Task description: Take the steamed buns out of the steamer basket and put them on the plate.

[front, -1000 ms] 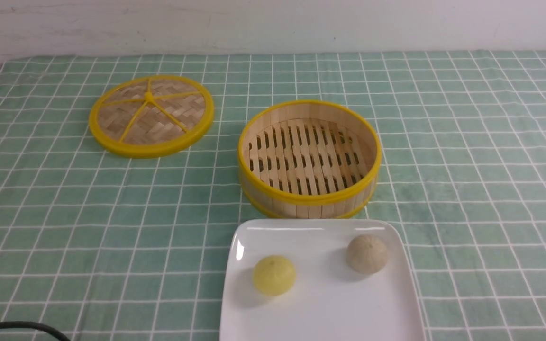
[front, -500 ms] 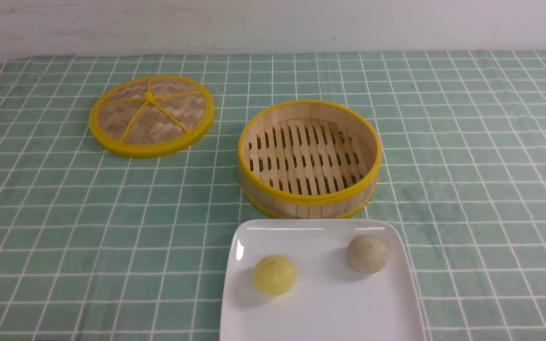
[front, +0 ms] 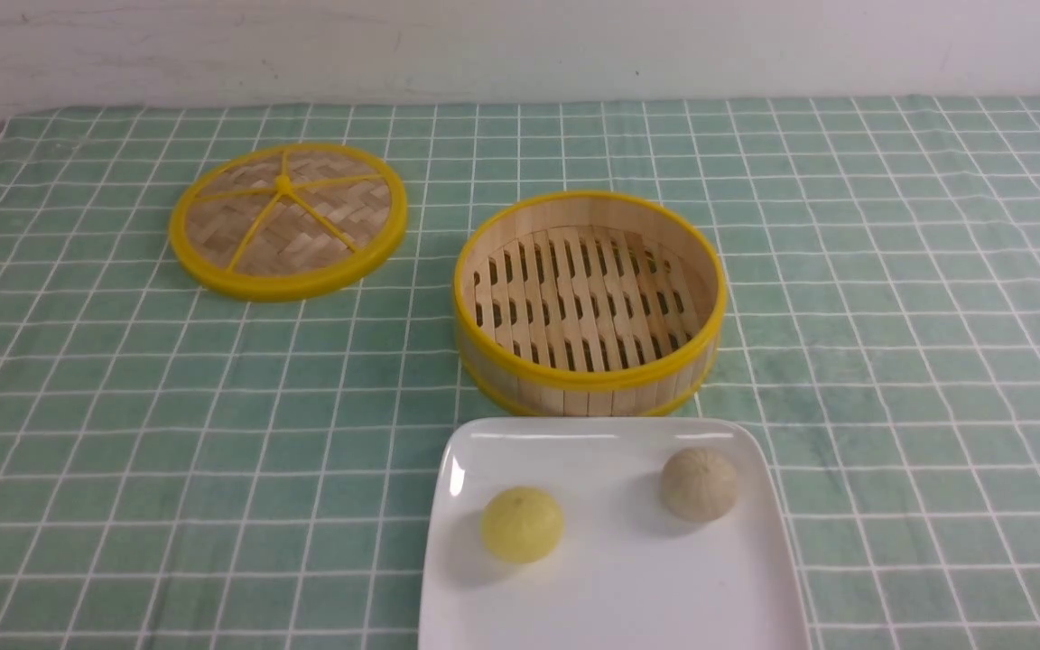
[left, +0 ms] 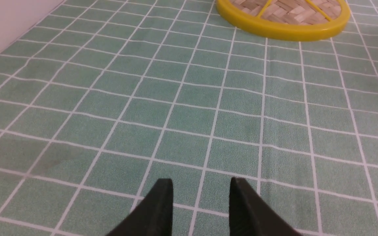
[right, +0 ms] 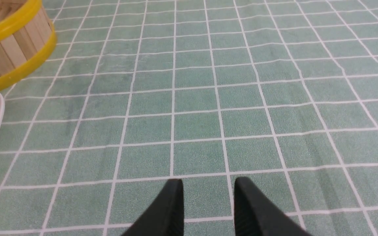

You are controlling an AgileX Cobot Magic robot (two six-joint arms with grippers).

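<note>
Both buns (front: pixel 522 524) (front: pixel 699 484) sit on plate (front: pixel 610 596); basket (front: pixel 589 379) empty. Left gripper (left: pixel 199 190) and right gripper (right: pixel 208 188) parted, holding nothing. Judged done: keep clear.

yellow bun (front: pixel 522 524), beige bun (front: pixel 699 485): apart on white plate (front: pixel 610 596) | steamer basket (front: pixel 589 377): empty, behind plate
</note>
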